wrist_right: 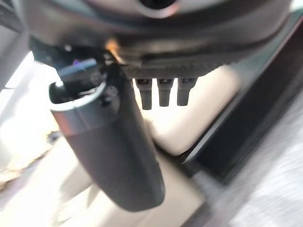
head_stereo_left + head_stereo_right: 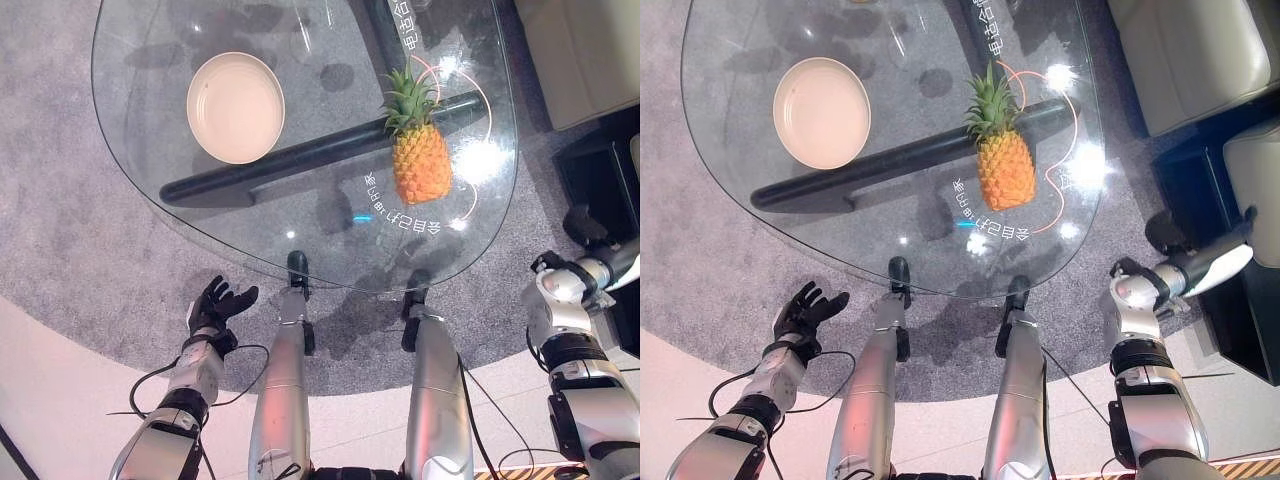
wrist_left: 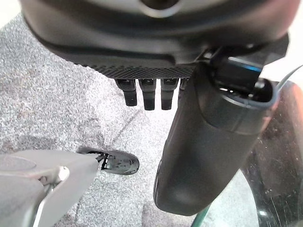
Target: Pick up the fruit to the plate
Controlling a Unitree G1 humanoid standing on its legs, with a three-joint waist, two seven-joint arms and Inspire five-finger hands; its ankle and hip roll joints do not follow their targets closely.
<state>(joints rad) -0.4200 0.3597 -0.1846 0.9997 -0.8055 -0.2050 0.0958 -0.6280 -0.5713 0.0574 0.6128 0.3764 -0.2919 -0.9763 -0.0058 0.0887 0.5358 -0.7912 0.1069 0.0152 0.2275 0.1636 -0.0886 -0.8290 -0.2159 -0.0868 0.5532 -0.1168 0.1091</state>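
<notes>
The left hand point(image 2: 218, 305) is seen low beside the near edge of the glass table point(image 2: 150, 190), fingers spread and relaxed, with nothing held or touched. The right hand point(image 1: 118, 156) is shown in its wrist view with fingers straight and thumb extended, nothing grasped; a cream sofa point(image 2: 1200, 55) is seen past it. A cream plate point(image 2: 236, 107) lies empty on the table's left part. The pineapple point(image 2: 418, 150) lies on the table's right part, crown pointing away, well apart from both hands and from the plate.
</notes>
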